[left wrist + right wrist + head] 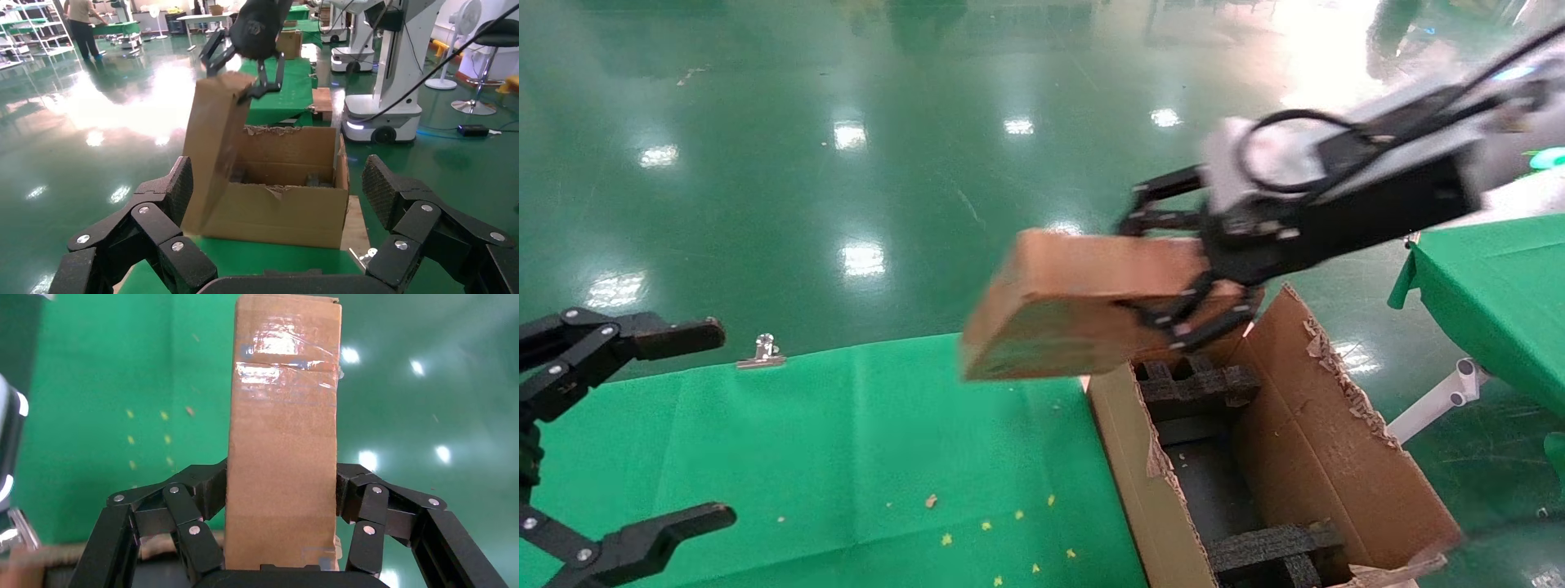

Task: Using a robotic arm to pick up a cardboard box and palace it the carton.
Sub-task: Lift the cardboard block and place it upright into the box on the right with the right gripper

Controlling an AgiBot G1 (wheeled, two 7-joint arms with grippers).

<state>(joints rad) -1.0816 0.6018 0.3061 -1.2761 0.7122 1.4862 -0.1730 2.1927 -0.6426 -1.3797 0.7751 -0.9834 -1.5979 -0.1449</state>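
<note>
You see bright, even overhead lighting. The glossy green floor (846, 163) mirrors the ceiling lamps as white glare spots across the upper half of the head view, with a washed-out patch at the upper right. Motion blur smears the right gripper (1173, 269) and the cardboard box (1075, 302) at centre right; the left gripper (641, 425) at lower left stays crisp. In the right wrist view, tape on the box glints near the top. Shadows on the green cloth (846, 457) are faint and soft.
</note>
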